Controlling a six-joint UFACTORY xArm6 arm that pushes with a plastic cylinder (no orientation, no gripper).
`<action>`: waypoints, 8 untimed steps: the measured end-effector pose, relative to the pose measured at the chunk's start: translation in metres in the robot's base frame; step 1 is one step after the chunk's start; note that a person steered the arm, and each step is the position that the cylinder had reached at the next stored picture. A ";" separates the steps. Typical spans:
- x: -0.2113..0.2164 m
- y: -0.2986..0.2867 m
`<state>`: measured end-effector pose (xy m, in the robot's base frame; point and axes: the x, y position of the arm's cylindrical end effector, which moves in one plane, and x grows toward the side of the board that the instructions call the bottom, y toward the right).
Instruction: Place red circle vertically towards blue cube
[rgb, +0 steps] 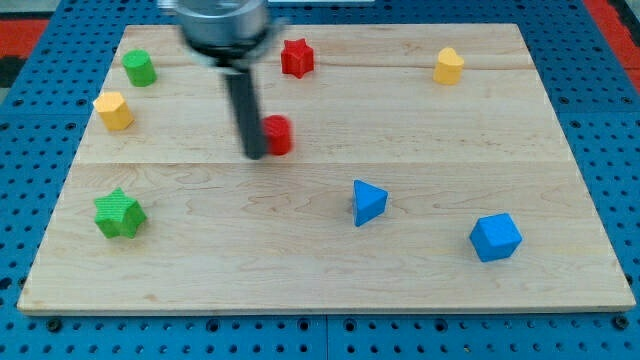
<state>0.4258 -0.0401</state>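
The red circle (278, 134) lies left of the board's middle, in its upper half. My tip (254, 154) touches or nearly touches the red circle's left side. The rod is blurred. The blue cube (496, 237) sits at the lower right, far from the red circle. The rod's dark body hides the red circle's left edge.
A red star (296, 57) sits above the red circle. A blue triangular block (368, 202) lies between the circle and the cube. A green circle (139, 68) and a yellow block (114, 110) are at the upper left, a green star (119, 213) at the lower left, a yellow block (449, 66) at the upper right.
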 end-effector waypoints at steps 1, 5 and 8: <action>-0.007 0.045; -0.033 0.096; 0.020 0.095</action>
<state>0.4454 0.0549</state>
